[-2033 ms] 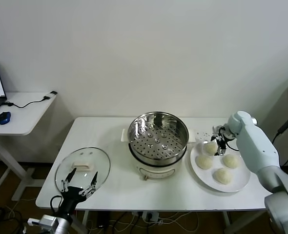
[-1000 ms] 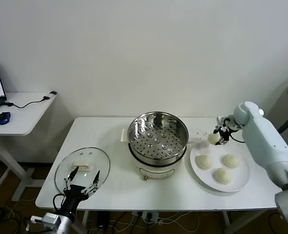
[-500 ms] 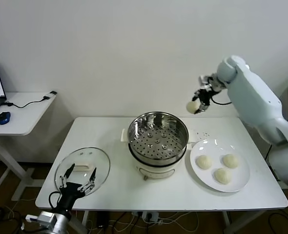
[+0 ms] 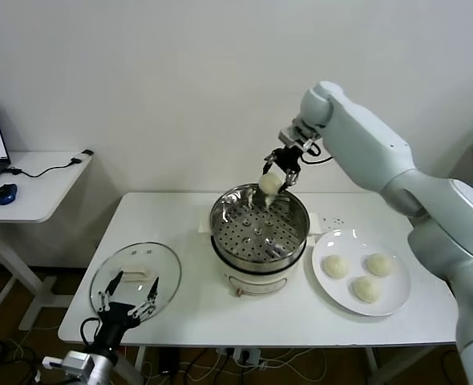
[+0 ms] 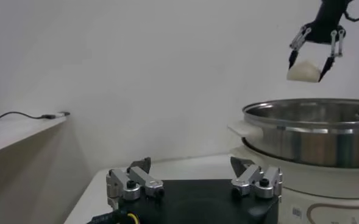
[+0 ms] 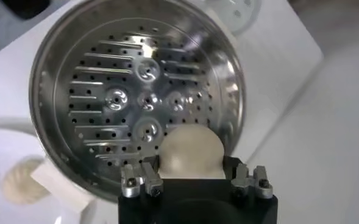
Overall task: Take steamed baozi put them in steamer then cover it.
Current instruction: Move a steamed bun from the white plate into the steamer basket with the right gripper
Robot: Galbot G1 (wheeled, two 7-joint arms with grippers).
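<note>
Upper centre of the head view, the right claw [image 4: 275,178] grips a bun [image 4: 269,184] over the steamer [image 4: 260,224]; released there, it may strike the rim. Left claw [image 4: 129,302] open, lower left.

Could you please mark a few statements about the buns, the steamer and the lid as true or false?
1. The right gripper holds a baozi above the steamer. True.
2. Four buns lie on the white plate. False: three buns lie there; the fourth is in the right gripper.
3. The steamer basket already has a bun resting in it. False: its perforated bottom is bare; the carried bun hangs above the rim.
4. The glass lid lies on the table to the robot's left of the steamer. True.
5. The left gripper is shut on the lid's handle. False: it is open, low by the lid at the table's near edge.
</note>
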